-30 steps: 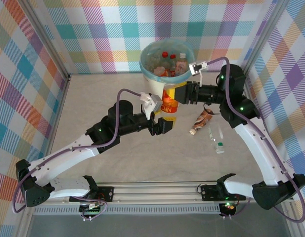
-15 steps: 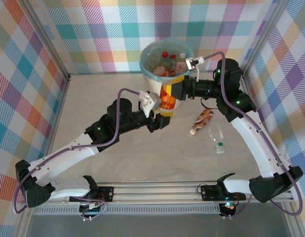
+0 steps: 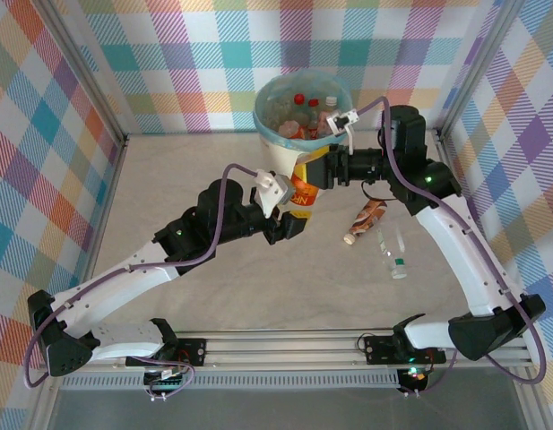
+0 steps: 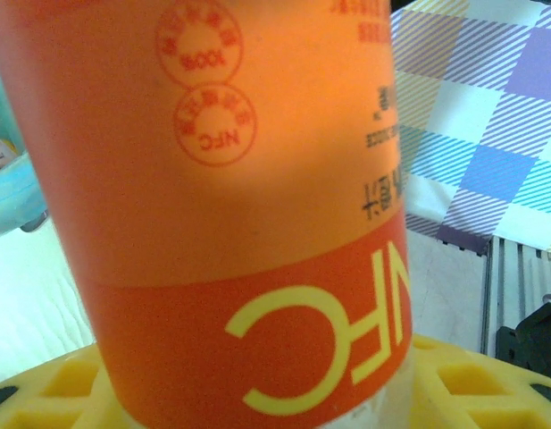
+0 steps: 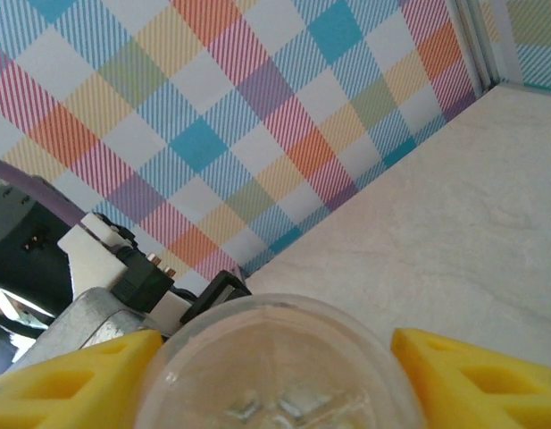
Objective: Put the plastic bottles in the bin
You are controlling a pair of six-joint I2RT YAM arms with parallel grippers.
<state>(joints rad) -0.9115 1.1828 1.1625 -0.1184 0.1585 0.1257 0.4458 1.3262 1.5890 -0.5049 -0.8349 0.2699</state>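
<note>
My left gripper [image 3: 297, 213] has just closed on the orange bottle [image 3: 302, 190] at the bin's [image 3: 259, 118] 6 o'clock, while my right gripper [image 3: 312, 173] flanks its base, grip unclear, so it isn't binned yet.

Bright, even light, soft shadows; the orange bottle [image 4: 230, 223] against the left wrist camera is blurred.
</note>
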